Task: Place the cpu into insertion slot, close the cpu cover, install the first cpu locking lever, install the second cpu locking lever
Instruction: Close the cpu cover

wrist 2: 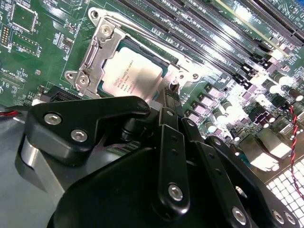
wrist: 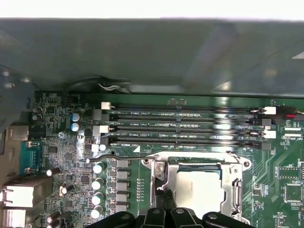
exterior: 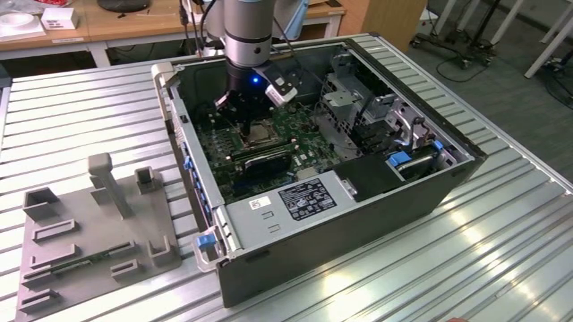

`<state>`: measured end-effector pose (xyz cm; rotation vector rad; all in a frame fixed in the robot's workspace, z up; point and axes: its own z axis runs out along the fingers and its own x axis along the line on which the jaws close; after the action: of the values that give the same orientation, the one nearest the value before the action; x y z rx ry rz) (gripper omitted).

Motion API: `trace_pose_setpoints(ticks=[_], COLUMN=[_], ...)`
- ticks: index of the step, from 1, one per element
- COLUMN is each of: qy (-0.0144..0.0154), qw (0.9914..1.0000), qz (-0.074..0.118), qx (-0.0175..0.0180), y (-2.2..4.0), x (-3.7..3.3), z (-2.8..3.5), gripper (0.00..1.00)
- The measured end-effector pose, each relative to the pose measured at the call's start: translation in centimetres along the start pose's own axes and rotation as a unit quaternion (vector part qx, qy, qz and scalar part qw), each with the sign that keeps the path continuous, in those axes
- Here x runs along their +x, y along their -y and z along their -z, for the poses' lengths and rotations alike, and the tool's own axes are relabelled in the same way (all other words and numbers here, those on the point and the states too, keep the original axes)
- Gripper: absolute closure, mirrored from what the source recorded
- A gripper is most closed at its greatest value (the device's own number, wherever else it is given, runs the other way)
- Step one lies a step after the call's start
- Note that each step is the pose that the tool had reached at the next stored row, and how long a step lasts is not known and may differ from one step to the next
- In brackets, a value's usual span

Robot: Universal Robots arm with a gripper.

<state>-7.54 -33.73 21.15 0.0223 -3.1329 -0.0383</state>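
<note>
The claw (wrist 2: 172, 92), fingers pinched together, is hanging at the edge of the cpu cover (wrist 2: 92, 59) lying shut over the seated cpu (wrist 2: 135, 71), probably risking a sideways slip scraping the green board (wrist 2: 42, 54).

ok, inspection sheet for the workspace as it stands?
Surface: slatted metal table carrying an open computer case.
Job's things: cpu seated in the insertion slot; cpu cover lies closed over the chip's edges; a wire locking lever runs beside the socket, and whether it is latched cannot be told.
Clutter: grey fixture tray on the table, to the exterior view's left of the case.
Grippers: gripper down inside the case, close over the socket's edge.
Cables: red-and-black twisted wires at the board's edge, apart from the socket.
Surroundings: wooden desks behind the table.
</note>
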Motion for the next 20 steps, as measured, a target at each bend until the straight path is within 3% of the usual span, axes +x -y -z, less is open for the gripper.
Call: trace_pose_setpoints(ticks=[8,20], qy=[0.0000,0.0000], qw=[1.00000,1.00000], qz=[0.000,0.000], qx=[0.0000,0.0001], y=[0.00,0.02], x=[-0.10,-0.10], z=[-0.01,-0.61], gripper=[0.89,0.89])
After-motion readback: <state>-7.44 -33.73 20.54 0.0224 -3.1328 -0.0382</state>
